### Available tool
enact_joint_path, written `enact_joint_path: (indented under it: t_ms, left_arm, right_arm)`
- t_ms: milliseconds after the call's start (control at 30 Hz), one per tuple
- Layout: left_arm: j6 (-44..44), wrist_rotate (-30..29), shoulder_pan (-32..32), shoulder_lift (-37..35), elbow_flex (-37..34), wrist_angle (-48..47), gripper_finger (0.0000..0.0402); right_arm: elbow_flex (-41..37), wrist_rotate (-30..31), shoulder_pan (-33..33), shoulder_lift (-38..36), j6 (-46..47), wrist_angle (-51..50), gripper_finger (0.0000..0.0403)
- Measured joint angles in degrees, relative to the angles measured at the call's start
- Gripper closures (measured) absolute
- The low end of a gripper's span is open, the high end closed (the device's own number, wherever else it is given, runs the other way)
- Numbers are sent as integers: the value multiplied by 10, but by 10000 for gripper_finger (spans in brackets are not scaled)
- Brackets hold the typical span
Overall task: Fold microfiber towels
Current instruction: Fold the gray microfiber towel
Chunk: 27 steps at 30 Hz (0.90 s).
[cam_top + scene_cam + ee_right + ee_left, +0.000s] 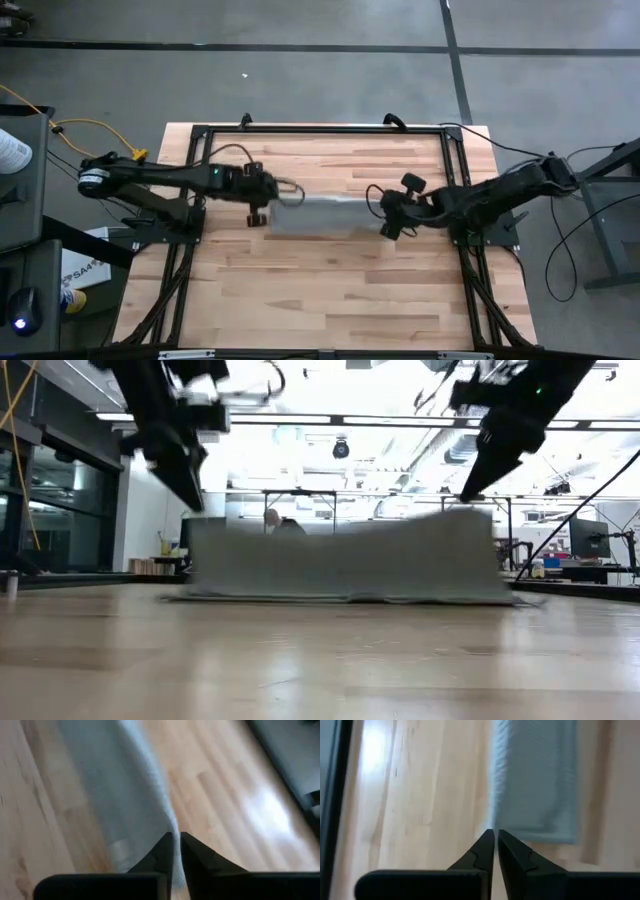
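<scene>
Left gripper [274, 190] is pinched tight on 1 top corner of the towel [328, 214], and the right gripper [384, 205] is clamped on the other. In each wrist view the dark fingers [486, 851] meet at a point with the cloth edge caught between them. So both tools are grasping fabric, nothing loose.

The towel hangs between the 2 arms like a low curtain over the middle of the table [330, 300], its top edge strung gripper to gripper, its bottom hem lying on the wood. It sags a little in the middle from the low view.

Here is my worry: each pinch looks like a thin bite right at the corner. If the arms pull apart, I'd expect 1 corner to slip out and the sheet to drop in a heap. If 1 arm leads the other on the swing over, the fold probably lands skewed, edges not matching. And the hem on the wood could drag and bunch if the lift stays this low.

Room to move looks generous. Bare wood stretches toward the near edge and a fair band lies behind toward the black frame [320, 130]. The frame rails at both sides sit close to the arms' elbows, so sideways travel is the tighter direction.
</scene>
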Motion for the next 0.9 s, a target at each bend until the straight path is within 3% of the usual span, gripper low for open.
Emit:
enact_joint_path:
  t_ms: [133, 367, 467, 700, 900]
  left_arm:
    - [41, 13, 64, 0, -47, 66, 358]
    - [51, 22, 90, 0, -54, 108, 348]
    - [51, 67, 90, 0, -54, 116, 348]
    - [64, 112, 90, 7, -55, 140, 348]
    - [80, 122, 91, 44, -55, 175, 348]
  right_arm:
    - [0, -69, -52, 32, -29, 18, 331]
    - [0, -61, -89, 69, -65, 48, 247]
    - [0, -63, -96, 69, -66, 61, 224]
    - [0, -148, -98, 69, -70, 111, 219]
    - [-1, -157, -114, 69, -49, 111, 239]
